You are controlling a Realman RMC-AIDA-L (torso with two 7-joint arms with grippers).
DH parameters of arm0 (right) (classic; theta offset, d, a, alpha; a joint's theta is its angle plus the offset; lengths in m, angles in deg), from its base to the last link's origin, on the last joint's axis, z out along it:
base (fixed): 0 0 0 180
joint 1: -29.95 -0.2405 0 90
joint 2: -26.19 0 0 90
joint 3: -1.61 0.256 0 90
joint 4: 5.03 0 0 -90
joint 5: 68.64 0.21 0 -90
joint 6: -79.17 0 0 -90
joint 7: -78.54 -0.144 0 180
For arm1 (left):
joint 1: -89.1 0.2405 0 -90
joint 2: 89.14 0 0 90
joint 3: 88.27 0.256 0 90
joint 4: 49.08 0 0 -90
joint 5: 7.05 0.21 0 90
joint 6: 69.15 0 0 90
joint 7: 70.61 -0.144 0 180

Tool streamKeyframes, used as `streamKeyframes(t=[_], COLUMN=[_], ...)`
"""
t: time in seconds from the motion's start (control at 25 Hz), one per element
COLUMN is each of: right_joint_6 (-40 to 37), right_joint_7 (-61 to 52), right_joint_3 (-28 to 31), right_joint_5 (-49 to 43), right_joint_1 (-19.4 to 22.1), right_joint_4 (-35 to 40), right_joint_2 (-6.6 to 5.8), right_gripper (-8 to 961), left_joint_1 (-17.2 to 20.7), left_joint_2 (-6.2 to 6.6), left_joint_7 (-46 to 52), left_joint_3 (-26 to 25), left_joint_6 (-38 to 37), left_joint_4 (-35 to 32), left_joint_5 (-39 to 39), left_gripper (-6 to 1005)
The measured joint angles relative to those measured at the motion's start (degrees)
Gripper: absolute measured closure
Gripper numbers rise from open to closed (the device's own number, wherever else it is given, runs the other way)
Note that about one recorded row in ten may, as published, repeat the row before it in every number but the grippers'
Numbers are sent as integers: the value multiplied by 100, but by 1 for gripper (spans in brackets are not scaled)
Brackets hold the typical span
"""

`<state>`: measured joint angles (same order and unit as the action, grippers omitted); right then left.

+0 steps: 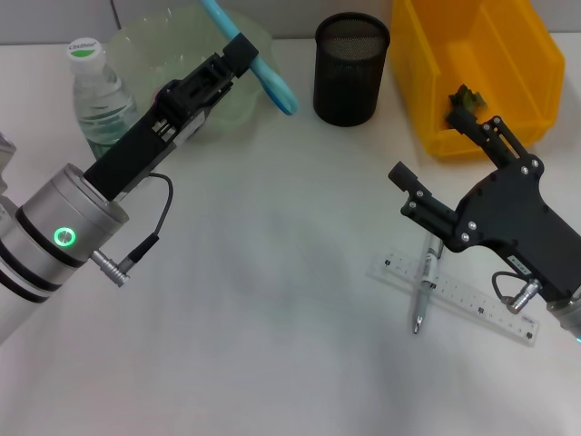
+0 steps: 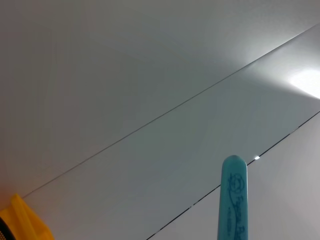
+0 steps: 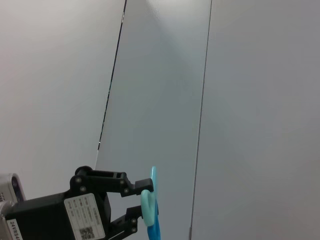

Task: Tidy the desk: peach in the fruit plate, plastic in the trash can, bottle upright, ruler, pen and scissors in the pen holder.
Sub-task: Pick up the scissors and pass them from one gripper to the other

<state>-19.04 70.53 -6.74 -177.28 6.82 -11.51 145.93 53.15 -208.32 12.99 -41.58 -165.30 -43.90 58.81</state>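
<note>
I take the black mesh pen holder (image 1: pixel 351 68) as my reference, standing upright at the back of the white surface (image 1: pixel 272 300). My left claw (image 1: pixel 243 54) is raised to the left of it, clamped on the teal scissors (image 1: pixel 259 59), which it carries by the middle with the looped handle end slanting down toward the holder's rim; the right wrist view shows the fingers pinching the teal body from both sides, and I judge I hold them high and angled like this so they can be tipped into the open mouth. Further left of the holder sit the clear green fruit plate (image 1: pixel 227 100), partly behind that arm, and the water bottle (image 1: pixel 102 100), already upright with its cap on. Right of the holder is the yellow trash can (image 1: pixel 481 64), with something dark and small inside that I cannot identify. My right claw (image 1: pixel 431 154) hovers well in front of the holder and to its right, spread wide and holding nothing, apparently ready above the pen (image 1: pixel 425 291), which lies across the clear ruler (image 1: pixel 472 304) on the surface. I see no peach.
</note>
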Motion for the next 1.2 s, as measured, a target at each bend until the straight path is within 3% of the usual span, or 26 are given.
streamKeyframes(t=[1.2], right_joint_6=[-238], right_joint_7=[19], right_joint_3=[-22], right_joint_5=[-43], right_joint_1=[69], right_joint_4=[-56], right_joint_2=[6], right_gripper=[119], left_joint_1=[14], left_joint_2=[0], left_joint_7=[151], left_joint_3=[-18], left_joint_6=[-35], left_joint_4=[22], left_joint_5=[217], left_gripper=[745])
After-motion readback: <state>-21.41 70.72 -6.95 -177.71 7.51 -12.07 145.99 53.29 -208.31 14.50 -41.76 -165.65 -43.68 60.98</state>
